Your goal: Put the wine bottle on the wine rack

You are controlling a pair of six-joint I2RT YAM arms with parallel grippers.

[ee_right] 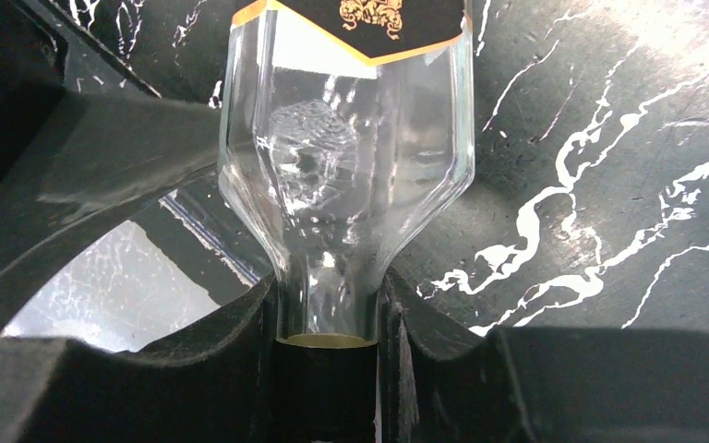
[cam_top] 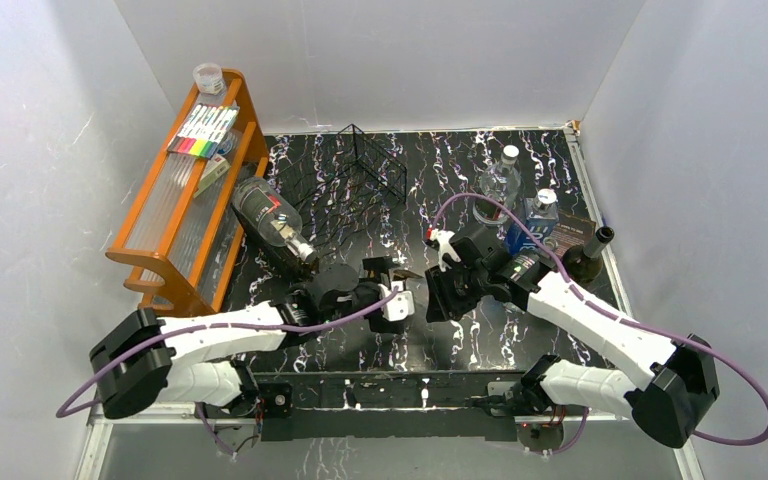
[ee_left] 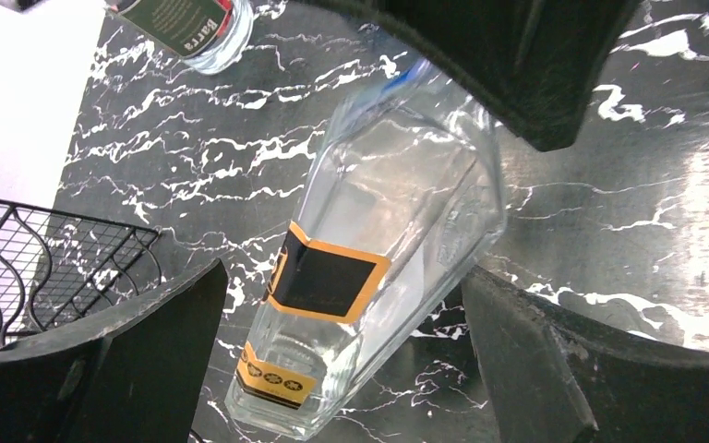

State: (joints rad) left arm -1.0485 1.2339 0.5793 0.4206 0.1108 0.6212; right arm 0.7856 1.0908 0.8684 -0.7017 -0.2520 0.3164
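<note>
**Top view.** Two arms, one wire rack point(cam_top: 372, 165), one orange shelf point(cam_top: 175, 215) and four loose bottles on the black worktop point(cam_top: 480, 340). The large bottle point(cam_top: 272, 228) lies beside the shelf. A clear bottle point(cam_top: 503, 178), a blue bottle point(cam_top: 540, 215) and a dark bottle point(cam_top: 587, 255) are at the right rear. Both arms reach inward. The left gripper point(cam_top: 390, 288) and right gripper point(cam_top: 434, 292) face each other at centre, in front of the rack.

**Left wrist view.** One wine bottle point(ee_left: 369, 268), clear with a black-and-orange label, lies tilted between the left fingers point(ee_left: 138, 360). These fingers stand wide apart, off the glass on both sides. The rack is at lower left, apart from the bottle.

**Right wrist view.** The right fingers point(ee_right: 231, 360) are clamped on the wine bottle's neck, just below the shoulder. The body extends away from them over the worktop.
</note>
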